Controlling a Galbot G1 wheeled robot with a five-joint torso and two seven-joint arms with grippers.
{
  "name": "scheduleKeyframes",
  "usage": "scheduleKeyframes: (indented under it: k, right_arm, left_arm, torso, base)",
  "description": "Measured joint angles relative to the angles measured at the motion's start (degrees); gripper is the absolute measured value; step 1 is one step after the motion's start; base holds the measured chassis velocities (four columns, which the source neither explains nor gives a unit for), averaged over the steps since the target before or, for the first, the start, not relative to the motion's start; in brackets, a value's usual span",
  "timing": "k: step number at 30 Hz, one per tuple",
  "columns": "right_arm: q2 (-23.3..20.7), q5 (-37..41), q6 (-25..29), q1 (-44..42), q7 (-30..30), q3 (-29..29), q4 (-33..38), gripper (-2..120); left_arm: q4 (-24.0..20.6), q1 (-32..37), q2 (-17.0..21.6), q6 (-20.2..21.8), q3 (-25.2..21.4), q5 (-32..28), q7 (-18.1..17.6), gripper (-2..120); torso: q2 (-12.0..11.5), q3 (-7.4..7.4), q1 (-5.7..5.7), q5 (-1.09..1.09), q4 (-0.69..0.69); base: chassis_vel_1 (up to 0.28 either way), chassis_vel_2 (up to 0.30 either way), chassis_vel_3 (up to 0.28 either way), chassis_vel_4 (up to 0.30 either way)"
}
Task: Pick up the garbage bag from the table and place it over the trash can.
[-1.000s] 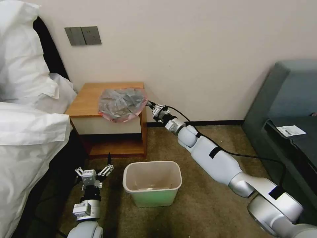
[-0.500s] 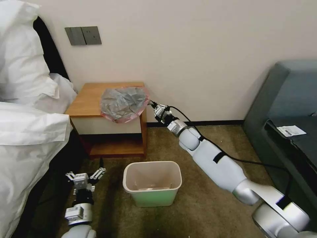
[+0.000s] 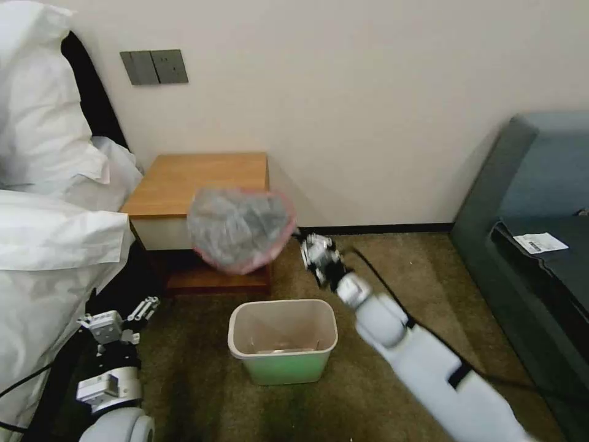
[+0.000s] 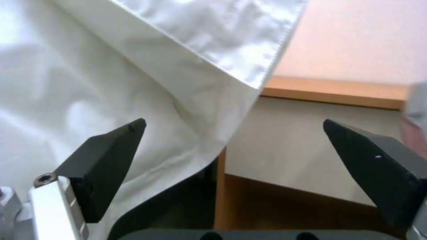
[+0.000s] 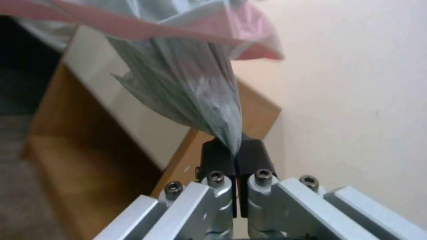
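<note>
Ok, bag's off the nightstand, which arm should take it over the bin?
Right, probably. The right gripper is already shut on the garbage bag, which hangs just above and behind the trash can. The left gripper is open, down by the bedding.

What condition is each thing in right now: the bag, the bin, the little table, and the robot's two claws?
garbage bag: off the table, hanging in the air, pinched at one edge.
trash can: upright on the carpet, open, no bag on it.
table: top bare.
right claw: shut on the garbage bag.
left claw: open, holding nothing, low beside the white bedding.
</note>
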Motion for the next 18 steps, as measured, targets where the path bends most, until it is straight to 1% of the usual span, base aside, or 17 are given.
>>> scheduleKeyframes:
  k: [2, 5, 12, 18]
  right_arm:
    - [-0.41, -1.40, 0.83, -2.11, -0.39, 0.14, 0.58, 0]
    - [-0.74, -3.15, 1.94, -4.21, -0.90, 0.17, 0.94, 0]
    - [-1.84, -6.16, 3.70, -8.39, -1.42, -0.58, 1.33, 0]
    - [-3.08, -7.30, 4.74, -10.10, -1.80, -0.28, 0.87, 0]
  left_arm:
    - [-0.34, -0.15, -0.09, 1.01, -0.01, -0.46, -1.06, 100]
    - [-0.60, -0.14, -0.25, 1.60, 0.19, -0.48, -1.69, 100]
    - [-0.71, 0.05, -0.98, 1.72, 0.80, 0.60, -1.92, 100]
    - [-0.71, 0.46, -1.26, 1.45, 0.92, 1.51, -1.96, 100]
  torso:
    - [0.00, 0.00, 0.00, 0.00, 0.01]
    - [0.00, 0.00, 0.00, 0.00, 0.02]
    - [0.00, 0.00, 0.00, 0.00, 0.01]
    - [0.00, 0.01, 0.00, 0.00, 0.01]
  base:
    - [0.000, 0.000, 0.000, 0.000]
    - [0.000, 0.000, 0.000, 0.000]
    - [0.000, 0.000, 0.000, 0.000]
    - [0.000, 0.000, 0.000, 0.000]
